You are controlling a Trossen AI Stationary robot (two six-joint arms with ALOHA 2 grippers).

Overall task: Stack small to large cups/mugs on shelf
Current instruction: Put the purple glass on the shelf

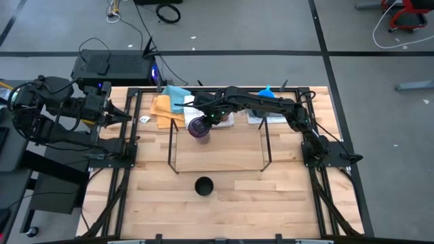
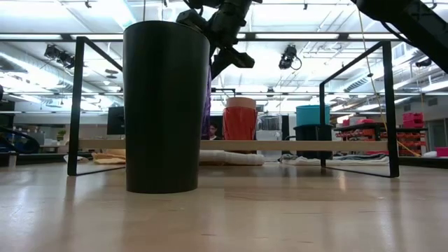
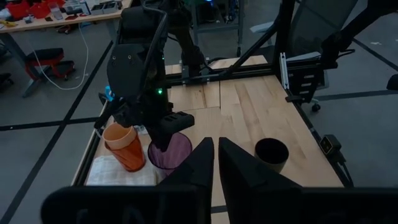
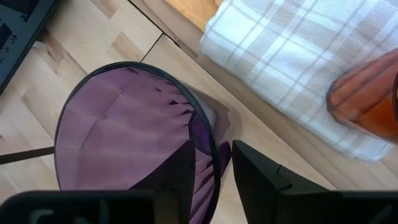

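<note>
A see-through purple cup point(image 4: 124, 137) stands upright on the board of the black-rod shelf point(image 1: 266, 146), at its far left corner. My right gripper point(image 4: 211, 171) is open astride the cup's rim, pointing steeply down, one finger inside the cup and one outside. A black cup point(image 1: 203, 186) stands on the table in front of the shelf; in the low view the black cup point(image 2: 166, 105) hides most of the purple one. An orange cup point(image 3: 124, 146) stands on a plaid cloth behind the shelf. My left gripper point(image 3: 216, 155) is shut and waits above the table's left edge. My right gripper straddles the purple cup's rim point(image 4: 210, 140) from above, slanting down. A gap shows between the outer finger point(image 4: 255, 171) and the wall. I cannot tell whether the inner finger point(image 4: 177, 171) touches the wall. The cup rests on its base on the shelf board.
Folded cloths lie along the far edge: orange point(image 1: 163, 108), light blue point(image 1: 178, 93) and white plaid point(image 4: 292, 56). A teal cup point(image 2: 313, 114) and a dark one point(image 2: 313, 134) show behind the shelf's right part. Bare wood lies on either side of the black cup.
</note>
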